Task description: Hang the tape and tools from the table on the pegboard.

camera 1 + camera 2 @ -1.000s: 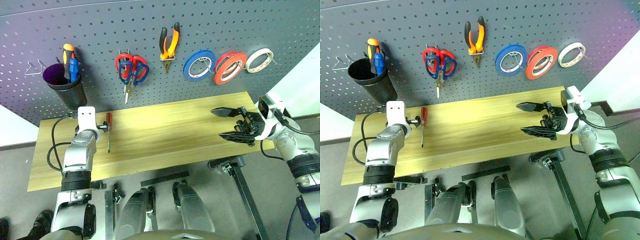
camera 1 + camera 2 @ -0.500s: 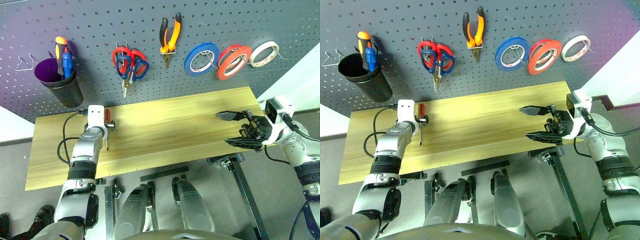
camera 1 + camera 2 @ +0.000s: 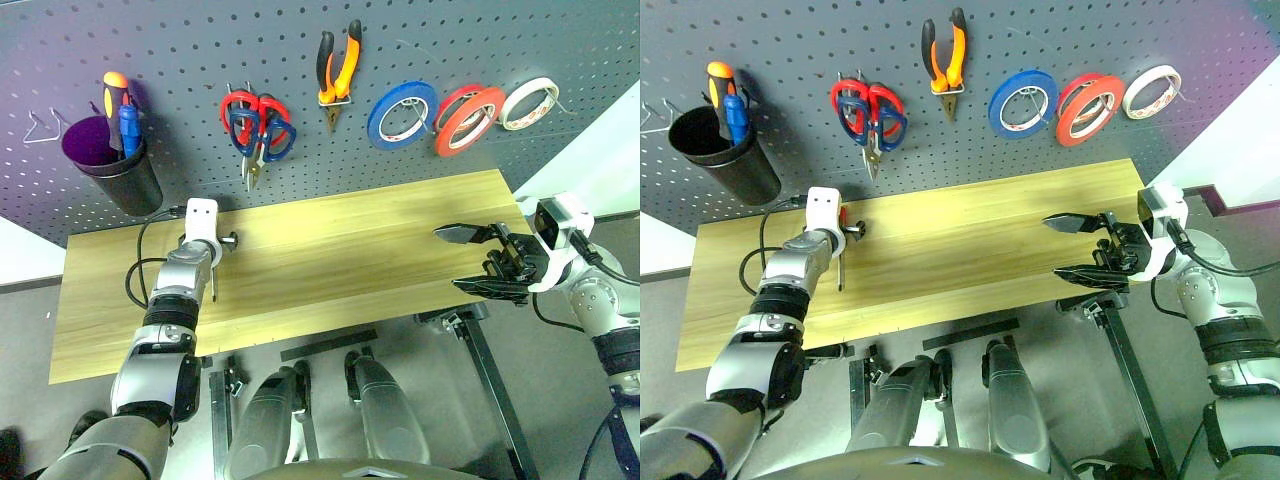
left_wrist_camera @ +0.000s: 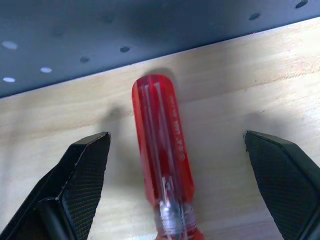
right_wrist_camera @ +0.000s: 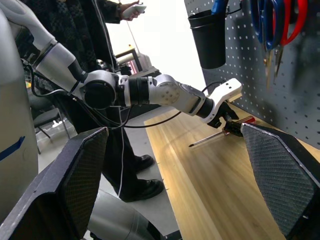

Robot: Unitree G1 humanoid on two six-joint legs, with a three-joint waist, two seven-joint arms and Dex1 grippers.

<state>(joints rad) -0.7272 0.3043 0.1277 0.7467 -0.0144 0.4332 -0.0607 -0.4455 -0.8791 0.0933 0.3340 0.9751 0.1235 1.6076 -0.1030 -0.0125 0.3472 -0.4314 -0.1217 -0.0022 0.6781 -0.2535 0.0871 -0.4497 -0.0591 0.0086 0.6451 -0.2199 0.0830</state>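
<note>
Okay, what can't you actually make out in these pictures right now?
- Screwdriver: in the left wrist view its shaft and tip are cut off by the picture's edge; in the head views the left gripper covers most of the handle.
- Scissors: the two pairs overlap on the pegboard, so which hook holds which is unclear.
- Person in the right wrist view: partly hidden behind the robot's left arm.

the table point(image 3: 330, 250) stands before the pegboard point(image 3: 200, 50). on the pegboard hang, left to right, a cup point(image 3: 115, 175) holding two screwdrivers point(image 3: 120, 115), two pairs of scissors point(image 3: 255, 125), the pliers point(image 3: 337, 75) and four rolls of tape point(image 3: 465, 105). a screwdriver point(image 4: 162, 150) lies on the table's far left part, near the pegboard, between the left gripper's point(image 4: 175, 150) fingers. the right gripper point(image 3: 480, 260) hangs over the table's right end.
</note>
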